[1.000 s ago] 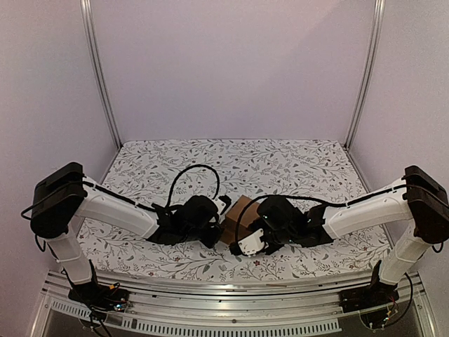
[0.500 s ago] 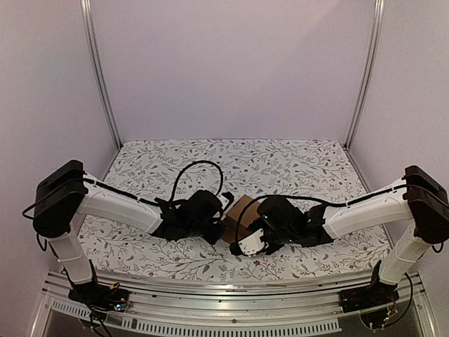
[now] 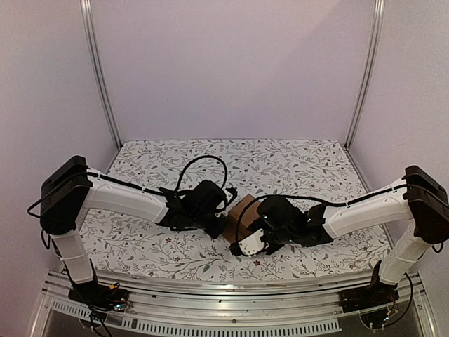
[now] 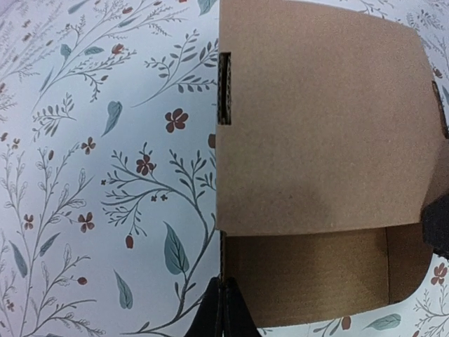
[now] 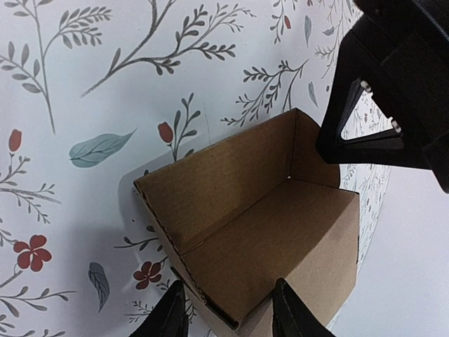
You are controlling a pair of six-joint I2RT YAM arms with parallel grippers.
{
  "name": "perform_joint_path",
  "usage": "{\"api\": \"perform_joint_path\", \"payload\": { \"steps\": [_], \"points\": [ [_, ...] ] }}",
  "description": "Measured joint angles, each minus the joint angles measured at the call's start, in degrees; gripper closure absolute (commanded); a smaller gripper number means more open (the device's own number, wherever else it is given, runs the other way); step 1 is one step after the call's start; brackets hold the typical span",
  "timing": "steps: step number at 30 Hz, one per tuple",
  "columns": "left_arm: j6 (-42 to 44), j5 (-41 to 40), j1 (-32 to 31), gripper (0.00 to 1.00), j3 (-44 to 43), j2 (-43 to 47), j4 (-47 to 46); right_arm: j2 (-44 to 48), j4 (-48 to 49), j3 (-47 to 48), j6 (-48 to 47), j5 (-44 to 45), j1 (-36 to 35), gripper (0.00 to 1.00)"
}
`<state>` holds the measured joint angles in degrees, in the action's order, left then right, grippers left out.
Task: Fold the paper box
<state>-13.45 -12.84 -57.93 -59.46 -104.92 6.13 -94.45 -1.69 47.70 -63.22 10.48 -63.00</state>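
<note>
Plain brown cardboard paper box point(image 3: 242, 208) is sitting mid-table on the white floral-print cloth point(image 3: 280, 161), btwn the two arms, w/ a flap lying across part of its open side. L gripper point(image 4: 223, 312) is pressing its black tips fully together, holding nothing, right at the box's open edge. R gripper point(image 5: 228, 312) is standing approx half open, fingers point(image 5: 172, 312) straddling the box's near corner but not yet gripping the cardboard there.
</note>
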Motion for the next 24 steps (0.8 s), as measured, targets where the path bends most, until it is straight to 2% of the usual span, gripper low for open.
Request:
{"api": "perform_joint_path", "payload": {
  "steps": [12, 24],
  "points": [
    [1.62, 3.69, 1.62, 1.00, -4.22, -2.54, 3.74, -0.13, -1.14, 0.61, 0.15, 0.55, 0.00, 0.60],
    [2.84, 5.57, 2.34, 1.00, -5.77, -3.10, 5.75, -0.52, -2.62, 1.86, 1.22, 0.50, 0.39, 0.66]
  ]
}}
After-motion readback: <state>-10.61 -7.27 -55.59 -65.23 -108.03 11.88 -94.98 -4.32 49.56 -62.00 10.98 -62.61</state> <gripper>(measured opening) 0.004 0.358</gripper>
